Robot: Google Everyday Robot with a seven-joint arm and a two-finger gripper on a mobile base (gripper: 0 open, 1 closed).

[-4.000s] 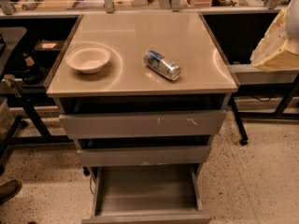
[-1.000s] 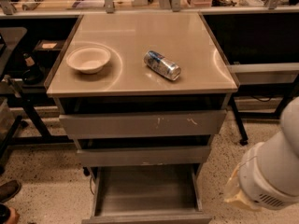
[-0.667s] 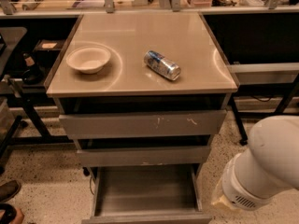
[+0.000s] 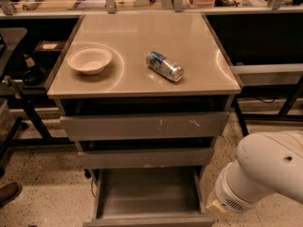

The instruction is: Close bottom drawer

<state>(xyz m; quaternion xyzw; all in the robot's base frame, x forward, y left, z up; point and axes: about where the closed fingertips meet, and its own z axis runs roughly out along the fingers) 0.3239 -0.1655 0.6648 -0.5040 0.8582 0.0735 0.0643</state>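
The bottom drawer (image 4: 147,193) is the lowest and narrowest of three grey cabinet drawers. It stands pulled far out, and its shallow grey tray shows empty. Its front lip (image 4: 149,220) runs along the bottom edge of the view. The middle drawer (image 4: 144,157) and the top drawer (image 4: 144,125), which has white scratches, each stick out a little. My white arm (image 4: 265,174) fills the lower right, just right of the open drawer. My gripper is in view, beside the open drawer.
On the cabinet's beige top (image 4: 189,46) lie a white bowl (image 4: 90,59) at the left and a tipped can (image 4: 164,65) in the middle. Dark shelving and table legs stand on both sides. A shoe (image 4: 8,193) rests on the speckled floor at lower left.
My white arm has come into view at the lower right and moved left, closer to the open bottom drawer. The drawers, bowl and can have not moved.
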